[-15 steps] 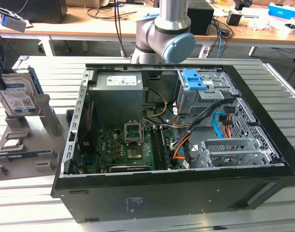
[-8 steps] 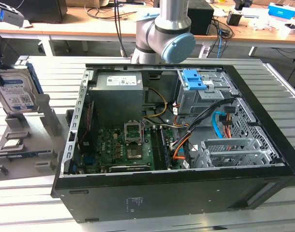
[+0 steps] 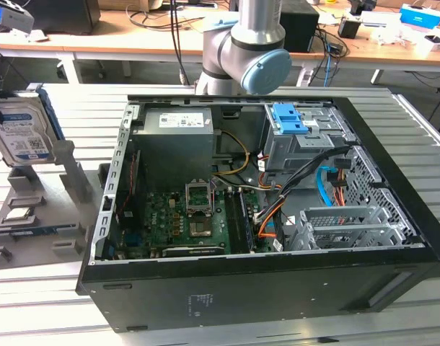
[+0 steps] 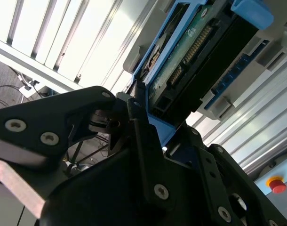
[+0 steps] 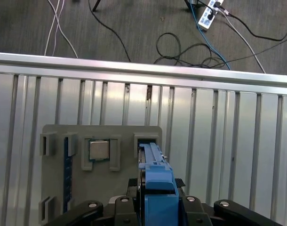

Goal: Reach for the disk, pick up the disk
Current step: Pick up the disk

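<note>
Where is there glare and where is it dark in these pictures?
Second wrist view: the slats glare white, and the gripper is in shadow against them. First wrist view: even light, soft sheen on the slats, dark floor. Exterior view: the case interior is dim.
</note>
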Robot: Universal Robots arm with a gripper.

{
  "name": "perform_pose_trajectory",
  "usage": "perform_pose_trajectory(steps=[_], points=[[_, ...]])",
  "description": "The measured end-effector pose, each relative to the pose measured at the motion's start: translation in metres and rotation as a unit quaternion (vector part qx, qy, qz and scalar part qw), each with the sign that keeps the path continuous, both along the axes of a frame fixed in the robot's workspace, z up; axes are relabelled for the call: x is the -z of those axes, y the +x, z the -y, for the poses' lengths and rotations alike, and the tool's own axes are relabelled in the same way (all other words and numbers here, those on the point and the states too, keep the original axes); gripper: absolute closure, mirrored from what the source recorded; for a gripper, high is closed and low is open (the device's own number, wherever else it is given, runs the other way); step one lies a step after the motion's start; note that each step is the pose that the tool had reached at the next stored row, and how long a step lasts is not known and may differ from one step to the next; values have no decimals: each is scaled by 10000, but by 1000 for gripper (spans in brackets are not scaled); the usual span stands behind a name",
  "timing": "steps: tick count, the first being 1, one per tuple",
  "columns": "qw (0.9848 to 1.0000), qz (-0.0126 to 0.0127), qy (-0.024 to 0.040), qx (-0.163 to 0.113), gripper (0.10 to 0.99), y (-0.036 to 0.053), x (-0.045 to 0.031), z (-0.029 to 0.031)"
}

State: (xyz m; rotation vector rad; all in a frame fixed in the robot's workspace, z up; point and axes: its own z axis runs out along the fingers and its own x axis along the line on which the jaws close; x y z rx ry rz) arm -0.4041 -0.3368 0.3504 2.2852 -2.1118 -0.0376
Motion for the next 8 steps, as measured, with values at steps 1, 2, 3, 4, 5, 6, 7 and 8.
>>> perform_pose_trajectory(steps=[1, 2, 3, 4, 5, 6, 7, 8], points=[[10000, 0, 0, 0, 718, 0, -15, -1], [10000, 0, 0, 0, 718, 0, -28, -2], [10000, 0, 0, 0, 718, 0, -50, -3], [10000, 0, 0, 0, 718, 0, -63, -4], [10000, 0, 0, 0, 718, 1, -74, -5], [10000, 0, 0, 0, 718, 1, -85, -6], [10000, 0, 0, 0, 718, 1, -97, -6], [10000, 0, 0, 0, 718, 1, -108, -7]])
